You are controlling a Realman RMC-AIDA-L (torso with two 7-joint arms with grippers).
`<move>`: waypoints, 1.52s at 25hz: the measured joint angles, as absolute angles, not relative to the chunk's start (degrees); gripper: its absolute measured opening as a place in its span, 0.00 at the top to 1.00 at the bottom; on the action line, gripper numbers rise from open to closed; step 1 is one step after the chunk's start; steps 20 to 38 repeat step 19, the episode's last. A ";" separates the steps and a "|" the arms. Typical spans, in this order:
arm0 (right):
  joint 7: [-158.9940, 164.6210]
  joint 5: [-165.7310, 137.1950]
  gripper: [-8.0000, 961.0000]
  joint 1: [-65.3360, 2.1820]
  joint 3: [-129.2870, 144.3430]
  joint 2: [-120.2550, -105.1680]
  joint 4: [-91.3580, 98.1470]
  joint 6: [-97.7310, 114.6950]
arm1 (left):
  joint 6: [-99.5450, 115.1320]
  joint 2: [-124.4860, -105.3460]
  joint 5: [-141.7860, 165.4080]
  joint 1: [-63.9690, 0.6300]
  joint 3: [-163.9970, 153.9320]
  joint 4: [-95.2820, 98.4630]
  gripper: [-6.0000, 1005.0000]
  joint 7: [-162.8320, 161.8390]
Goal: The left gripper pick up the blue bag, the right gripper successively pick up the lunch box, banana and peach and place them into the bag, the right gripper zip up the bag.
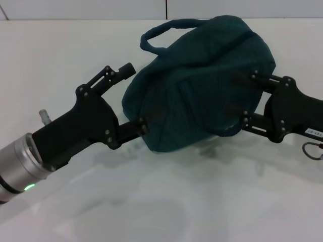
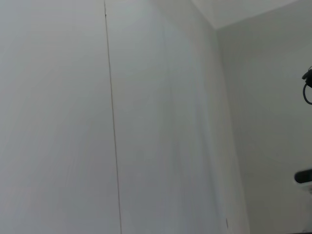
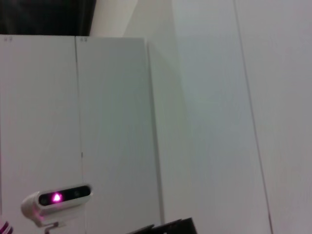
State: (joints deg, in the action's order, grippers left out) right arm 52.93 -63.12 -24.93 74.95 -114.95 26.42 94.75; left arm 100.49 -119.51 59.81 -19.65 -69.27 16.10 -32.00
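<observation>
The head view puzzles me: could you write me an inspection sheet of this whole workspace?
Surface: white table.
Job's things: blue bag lying on the table beneath both grippers, handle on top; lunch box, banana and peach nothing seen.
Clutter: nothing seen.
Grippers: left gripper open, fingers at the bag's left side; right gripper above the bag's right side, fingertips over the fabric.
Cables: grey loop by the right arm.
Surroundings: white wall panels; small camera with pink light.
</observation>
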 joint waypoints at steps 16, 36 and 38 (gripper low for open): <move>51.46 -63.36 0.35 -25.06 74.61 -115.06 26.63 94.72 | 100.38 -119.71 59.22 -19.50 -69.16 14.61 0.15 -32.04; 51.34 -63.16 0.35 -24.89 74.61 -115.14 26.51 94.58 | 100.38 -119.71 59.13 -19.61 -69.12 14.51 0.15 -31.99; 51.34 -63.16 0.35 -24.89 74.61 -115.14 26.51 94.58 | 100.38 -119.71 59.13 -19.61 -69.12 14.51 0.15 -31.99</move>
